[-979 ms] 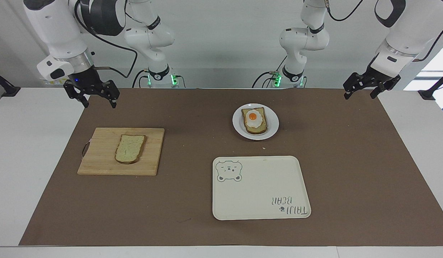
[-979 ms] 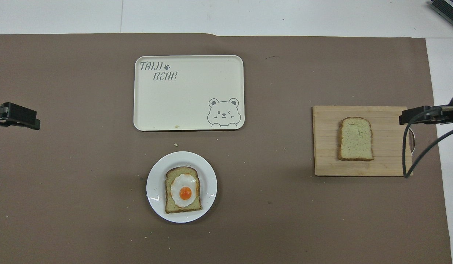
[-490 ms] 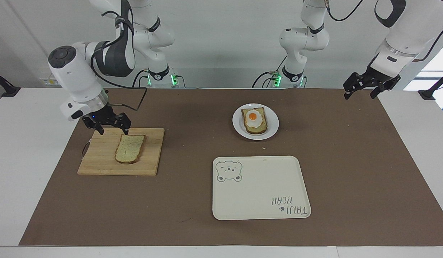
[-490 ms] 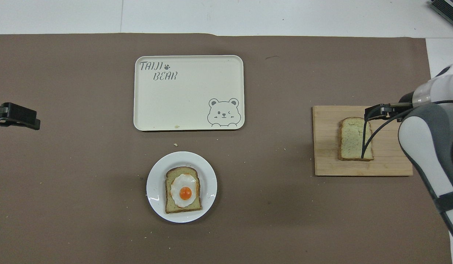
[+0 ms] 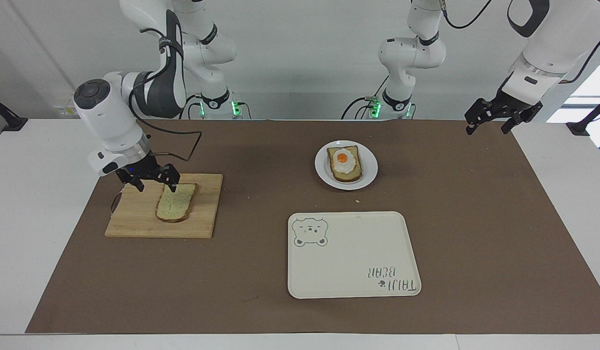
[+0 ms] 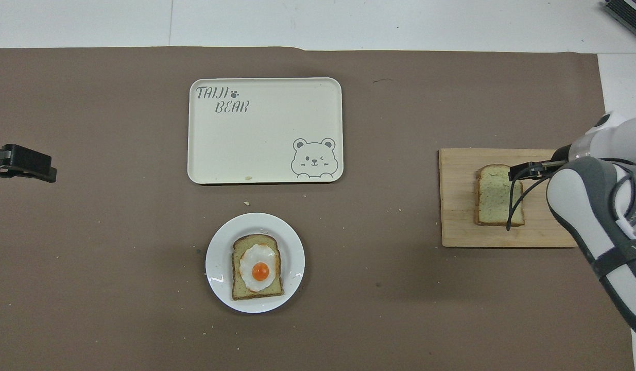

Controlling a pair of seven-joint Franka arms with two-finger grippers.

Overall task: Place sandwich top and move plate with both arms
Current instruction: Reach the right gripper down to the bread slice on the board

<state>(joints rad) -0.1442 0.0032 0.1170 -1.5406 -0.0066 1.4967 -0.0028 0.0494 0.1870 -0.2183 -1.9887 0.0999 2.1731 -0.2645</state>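
Plain pale speckled bread slice w/ brown crust lies flat on wooden cutting board, at 9 o'clock in facing view. Right gripper is poised over its outer edge, jaws spread wide, nothing held, prob. for a pinch. Egg-topped slice sits on small round white plate, approx. 12 o'clock. Left gripper waits at 2 o'clock, jaws apart, empty

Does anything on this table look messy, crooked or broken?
Nothing serious. A few pale crumbs lie on the brown mat between the round white plate and the cream bear tray. The plain bread slice sits slightly askew on the wooden board.
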